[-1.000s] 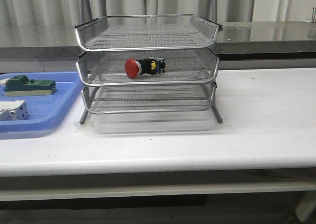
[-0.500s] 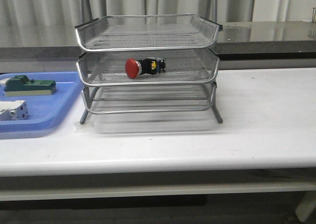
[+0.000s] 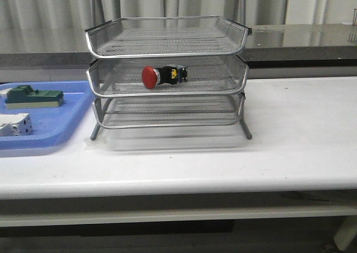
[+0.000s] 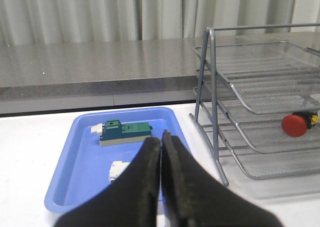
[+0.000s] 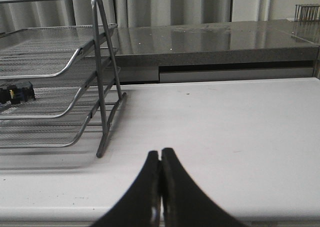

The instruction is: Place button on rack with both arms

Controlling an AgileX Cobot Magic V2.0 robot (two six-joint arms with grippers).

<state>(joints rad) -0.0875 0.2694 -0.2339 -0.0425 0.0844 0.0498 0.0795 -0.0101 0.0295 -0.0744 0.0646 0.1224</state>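
Note:
The button (image 3: 162, 75) lies on its side in the middle tier of the silver wire rack (image 3: 167, 44), red head toward the left. It also shows in the left wrist view (image 4: 296, 124), and its black body shows in the right wrist view (image 5: 16, 93). The rack also shows in both wrist views (image 4: 260, 87) (image 5: 60, 72). My left gripper (image 4: 161, 137) is shut and empty, well back from the rack over the table's near left side. My right gripper (image 5: 160, 153) is shut and empty above the bare table right of the rack. Neither arm shows in the front view.
A flat blue tray (image 3: 56, 125) sits left of the rack and holds a green block (image 3: 32, 96) and a white block (image 3: 14, 124). They also show in the left wrist view: tray (image 4: 75, 157), green block (image 4: 125, 132). A grey counter (image 3: 301, 38) runs behind the table.

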